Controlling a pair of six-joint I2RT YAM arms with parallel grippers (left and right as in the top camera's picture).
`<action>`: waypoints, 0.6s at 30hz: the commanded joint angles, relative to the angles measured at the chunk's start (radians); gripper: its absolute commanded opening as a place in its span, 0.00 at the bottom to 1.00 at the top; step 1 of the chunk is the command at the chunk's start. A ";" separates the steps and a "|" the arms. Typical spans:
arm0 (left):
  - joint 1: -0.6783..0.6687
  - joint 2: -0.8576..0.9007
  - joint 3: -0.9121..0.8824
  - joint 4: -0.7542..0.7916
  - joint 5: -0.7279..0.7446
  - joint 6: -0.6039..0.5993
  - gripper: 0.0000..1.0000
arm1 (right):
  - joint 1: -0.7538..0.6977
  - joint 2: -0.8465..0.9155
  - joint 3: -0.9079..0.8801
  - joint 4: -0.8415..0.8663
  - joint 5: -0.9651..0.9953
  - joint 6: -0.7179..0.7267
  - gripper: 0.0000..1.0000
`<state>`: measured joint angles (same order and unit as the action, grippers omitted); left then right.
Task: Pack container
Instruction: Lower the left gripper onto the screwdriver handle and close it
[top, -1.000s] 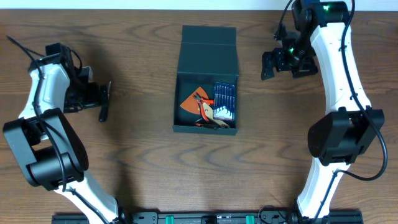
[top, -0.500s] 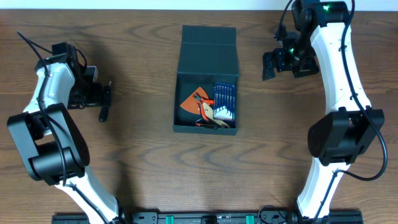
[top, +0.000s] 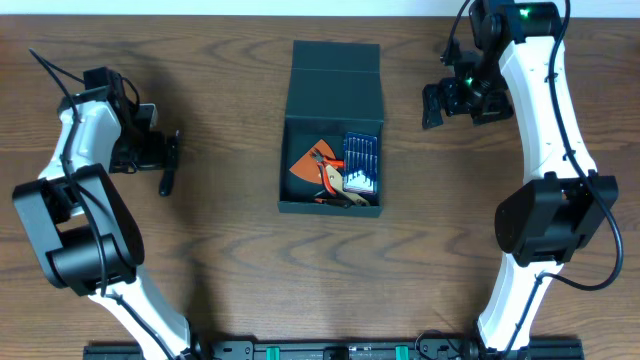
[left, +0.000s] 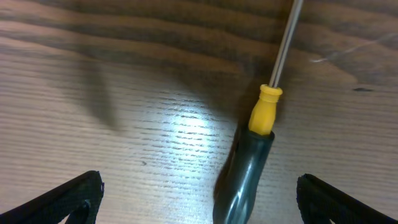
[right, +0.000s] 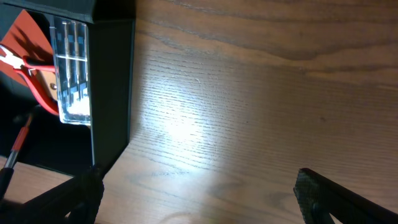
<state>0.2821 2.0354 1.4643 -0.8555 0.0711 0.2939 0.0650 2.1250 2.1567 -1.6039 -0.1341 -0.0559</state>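
The container (top: 335, 95) sits mid-counter with its lid flapped back. In it I count one pair of red-handled pliers (top: 328, 172), one clear case of blue bits (top: 361, 163) and one orange triangular piece (top: 303, 160). One screwdriver (left: 252, 162) lies out on the counter (top: 230, 260) to the left. The left tool (left: 199, 196) hangs over its handle, fingers spread and gripping nothing. I'd say the step is fetching it: drop, clench, carry across. The right tool (top: 432, 104) waits beside the container, spread and empty.
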 joint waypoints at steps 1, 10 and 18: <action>-0.015 0.046 -0.001 0.000 -0.011 0.020 0.98 | 0.008 -0.012 -0.005 -0.001 0.012 -0.013 0.99; -0.032 0.062 -0.001 0.024 -0.011 0.019 0.98 | 0.008 -0.012 -0.005 -0.002 0.026 -0.013 0.99; -0.030 0.078 -0.001 0.023 -0.011 0.019 0.98 | 0.008 -0.012 -0.005 -0.005 0.026 -0.013 0.99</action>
<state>0.2497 2.0884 1.4643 -0.8295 0.0711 0.2966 0.0650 2.1250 2.1567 -1.6054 -0.1150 -0.0559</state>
